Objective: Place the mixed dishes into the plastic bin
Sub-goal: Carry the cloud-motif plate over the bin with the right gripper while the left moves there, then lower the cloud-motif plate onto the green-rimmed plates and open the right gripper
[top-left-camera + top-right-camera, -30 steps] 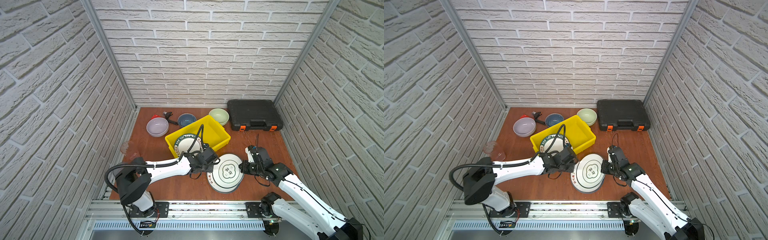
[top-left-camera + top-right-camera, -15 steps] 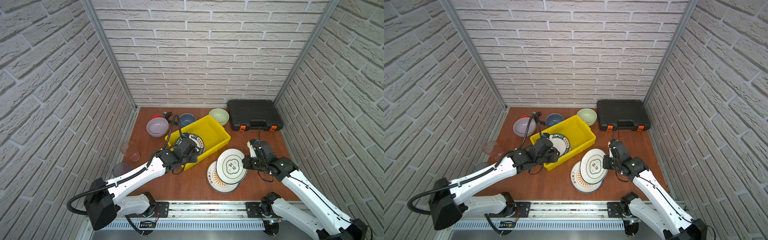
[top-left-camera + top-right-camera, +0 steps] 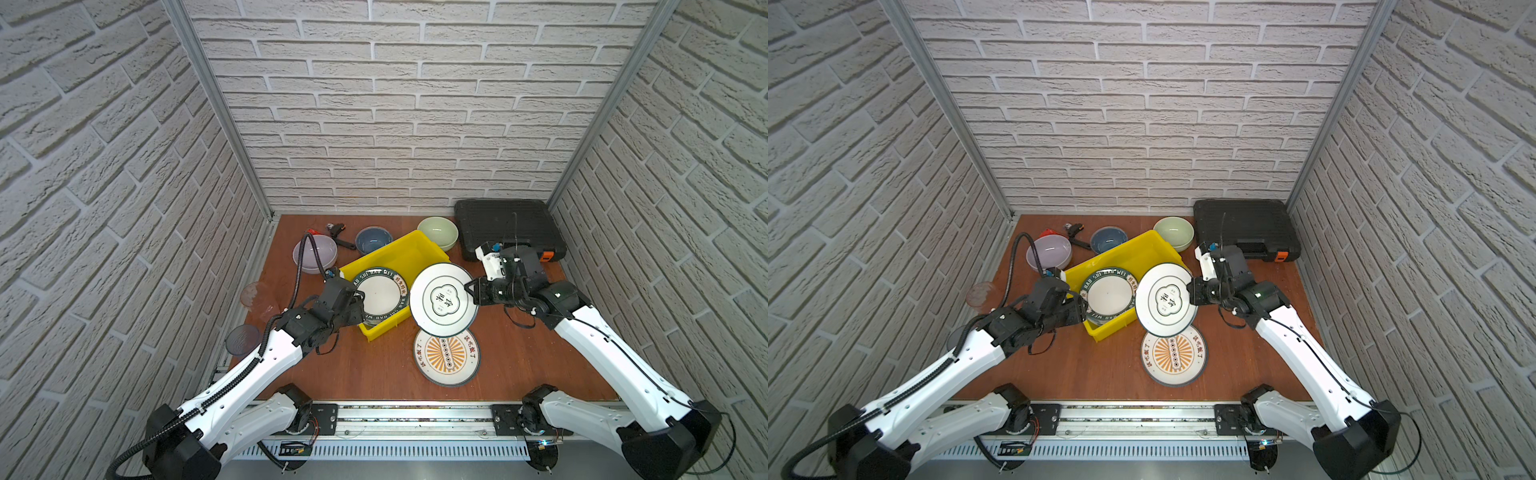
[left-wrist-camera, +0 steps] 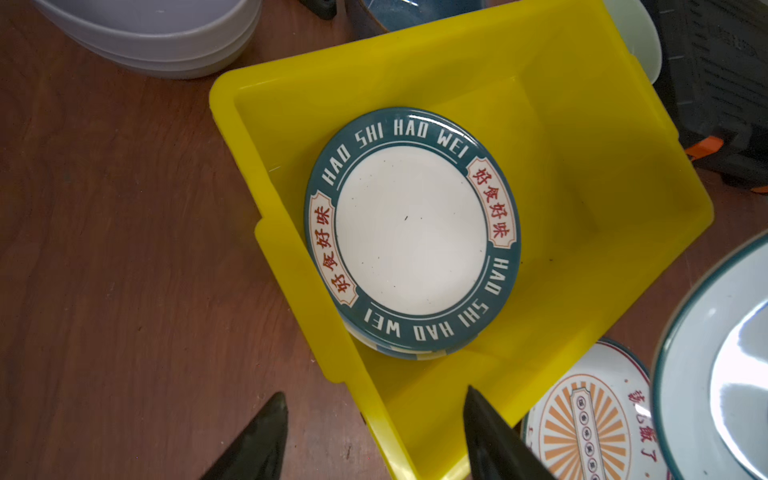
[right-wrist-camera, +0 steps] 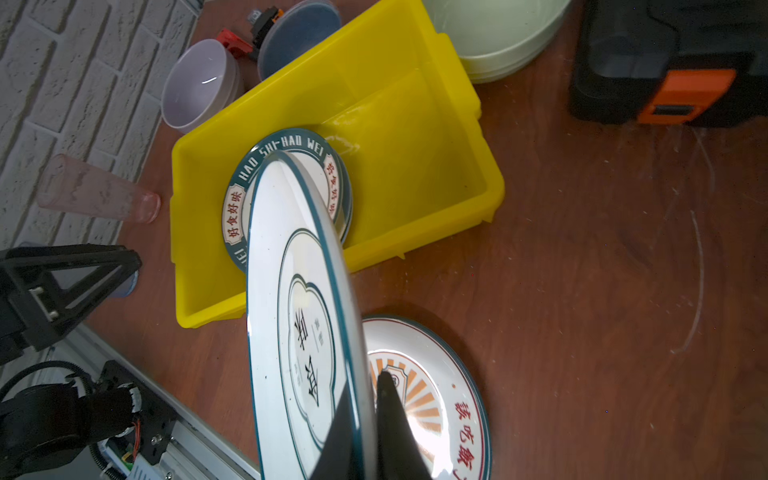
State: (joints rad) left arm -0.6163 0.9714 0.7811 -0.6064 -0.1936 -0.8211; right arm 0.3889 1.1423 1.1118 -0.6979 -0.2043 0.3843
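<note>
The yellow plastic bin (image 3: pixel 395 253) holds a teal-rimmed printed plate (image 4: pixel 411 228) lying on a blue-white striped plate (image 4: pixel 415 355). My left gripper (image 4: pixel 374 395) is open and empty over the bin's near corner. My right gripper (image 5: pixel 365 399) is shut on the edge of a white plate (image 3: pixel 442 299), held tilted in the air beside the bin. An orange sunburst plate (image 3: pixel 446 357) lies on the table below it. Lilac (image 3: pixel 314 252), dark-blue (image 3: pixel 373 240) and pale-green (image 3: pixel 437 232) bowls sit behind the bin.
A black case (image 3: pixel 509 226) with orange latches stands at the back right. A red-and-black wrench (image 3: pixel 338 232) lies at the back. A pink tumbler (image 3: pixel 259 295) and a bluish tumbler (image 3: pixel 243 338) stand by the left wall.
My left gripper has opened and drawn back from the white plate to the bin's near corner. My right gripper has lifted the white plate off the sunburst plate toward the bin.
</note>
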